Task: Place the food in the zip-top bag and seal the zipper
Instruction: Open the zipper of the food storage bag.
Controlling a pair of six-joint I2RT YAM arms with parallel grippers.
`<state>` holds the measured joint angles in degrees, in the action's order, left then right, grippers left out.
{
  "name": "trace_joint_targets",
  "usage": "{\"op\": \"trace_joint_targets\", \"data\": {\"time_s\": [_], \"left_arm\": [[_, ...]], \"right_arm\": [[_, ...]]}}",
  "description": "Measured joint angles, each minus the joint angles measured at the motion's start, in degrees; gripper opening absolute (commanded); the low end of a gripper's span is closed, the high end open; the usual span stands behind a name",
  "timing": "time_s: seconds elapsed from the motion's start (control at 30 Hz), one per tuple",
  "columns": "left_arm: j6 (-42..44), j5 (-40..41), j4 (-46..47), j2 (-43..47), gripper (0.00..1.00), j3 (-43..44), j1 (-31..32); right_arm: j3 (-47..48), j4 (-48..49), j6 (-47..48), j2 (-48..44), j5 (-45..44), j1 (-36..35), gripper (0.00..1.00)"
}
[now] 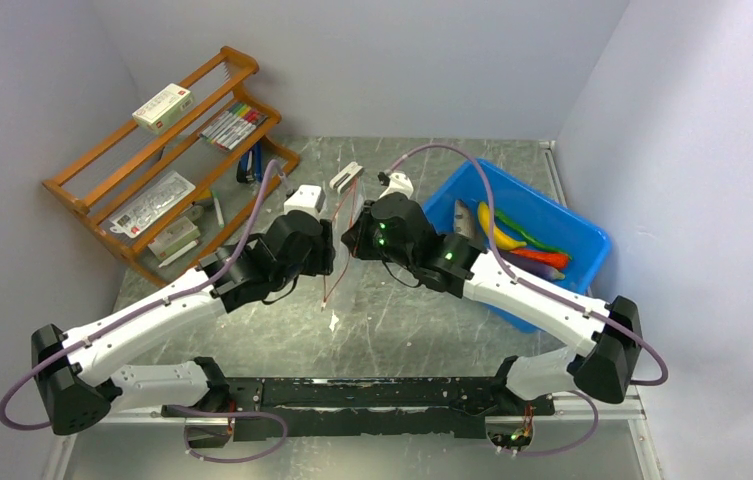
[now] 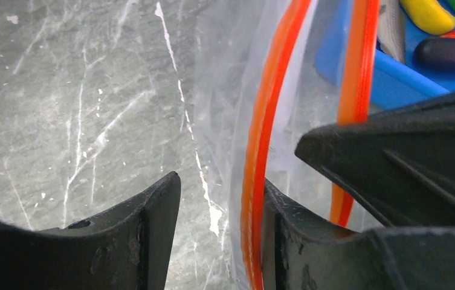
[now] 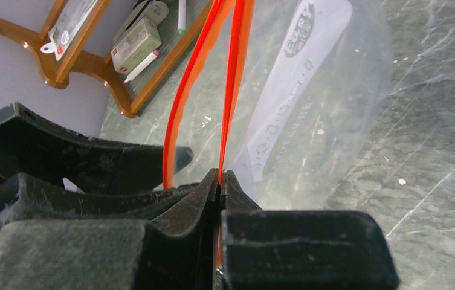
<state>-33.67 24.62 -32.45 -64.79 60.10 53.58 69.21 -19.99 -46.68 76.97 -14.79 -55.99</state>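
The clear zip-top bag (image 1: 335,275) hangs upright between my two grippers at the table's middle, its mouth parted. My right gripper (image 3: 220,174) is shut on one lip of the red-orange zipper (image 3: 234,78). My left gripper (image 2: 220,181) is open; the other zipper strip (image 2: 261,133) runs between its fingers, against the right finger (image 2: 285,229). The food lies in the blue bin (image 1: 582,235): yellow banana (image 1: 497,228), green pod (image 1: 532,235), red-orange chili (image 1: 537,258), purple eggplant (image 1: 544,271) and grey fish (image 1: 465,222). The bag looks empty.
A wooden rack (image 1: 152,170) with pens and small boxes stands at the back left. A small white clip-like item (image 1: 347,178) lies behind the grippers. The blue bin also shows in the left wrist view (image 2: 394,81), just right of the bag.
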Motion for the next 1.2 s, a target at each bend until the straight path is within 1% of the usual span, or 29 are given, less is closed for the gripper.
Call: {"op": "trace_joint_targets", "data": {"time_s": [0.13,0.23,0.27,0.3,0.33,0.37,0.4,0.57,0.77,1.0,1.2], "left_arm": [[0.44,2.43,-0.11,-1.92,0.46,0.59,0.0],[1.03,3.41,0.42,-4.24,0.39,1.36,0.0],[1.18,3.61,0.7,-4.55,0.32,1.36,0.0],[1.31,3.69,1.01,-4.63,0.2,1.36,0.0],[1.36,3.72,1.42,-4.63,0.14,1.36,0.0],[1.68,3.74,2.1,-4.5,0.09,1.36,0.0],[1.62,3.76,2.36,-4.42,0.07,1.36,0.0],[1.79,6.88,2.78,-2.34,0.07,1.36,0.0],[4.28,14.14,2.67,0.57,0.07,2.25,0.0],[6.47,21.44,1.05,0.37,0.07,2.49,0.0],[9.01,24.06,-0.42,-0.04,0.07,3.43,0.0]], "right_arm": [[-2.29,2.84,0.39,-0.74,1.46,-0.04,0.0],[-2.38,3.58,0.7,-0.57,2.49,-0.09,0.0],[-2.38,3.78,0.85,-0.55,2.69,-0.13,0.0],[-2.38,3.93,0.98,-0.52,2.84,-0.2,0.0],[-2.38,4.0,1.11,-0.52,2.97,-0.26,0.0],[-2.38,4.11,1.29,-0.52,2.99,-0.31,0.0],[-2.38,4.22,1.38,-0.55,2.97,-0.35,0.0],[-2.62,4.59,3.02,-1.11,1.7,-0.37,0.0],[-3.34,4.04,3.65,-2.58,-4.11,-0.37,0.0],[-6.14,3.45,0.94,-1.81,-9.6,-0.37,0.0],[-8.83,3.34,-0.72,-1.79,-12.46,-0.37,0.0]]}}
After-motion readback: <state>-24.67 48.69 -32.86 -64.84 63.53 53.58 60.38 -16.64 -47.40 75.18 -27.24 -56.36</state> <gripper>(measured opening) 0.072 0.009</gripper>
